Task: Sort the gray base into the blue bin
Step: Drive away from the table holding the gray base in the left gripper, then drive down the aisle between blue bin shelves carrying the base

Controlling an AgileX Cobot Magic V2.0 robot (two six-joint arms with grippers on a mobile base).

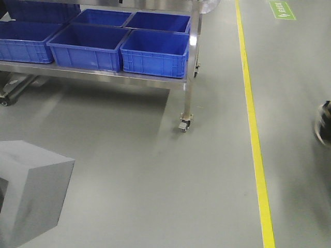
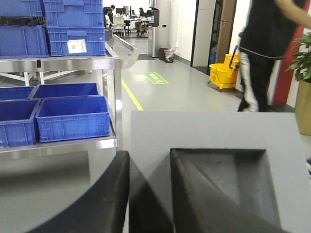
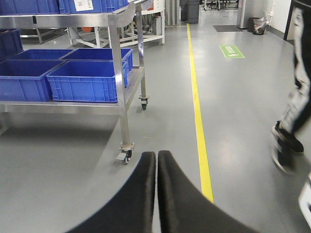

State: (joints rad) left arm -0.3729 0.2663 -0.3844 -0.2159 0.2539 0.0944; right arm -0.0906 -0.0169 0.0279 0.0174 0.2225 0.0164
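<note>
Your left tool (image 2: 149, 194) grips the gray base (image 2: 209, 133) by one wall; the right tool (image 3: 156, 179) is clenched empty. The blue bin (image 1: 155, 64) (on the cart shelf (image 1: 103, 75)) sits well ahead, so delivery is left to do.

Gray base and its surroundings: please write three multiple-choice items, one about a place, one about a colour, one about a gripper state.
1. Where is the gray base?
A. lying on the floor
B. in the left gripper
C. on a chair
2. What colour is the floor line?
A. yellow
B. red
C. white
3. How is the right gripper?
A. open, empty
B. shut on a block
C. shut, empty
Answers: B, black fingers clamp it in the left wrist view; A, the stripe beside the cart is yellow; C, its fingers touch with nothing between.
</note>
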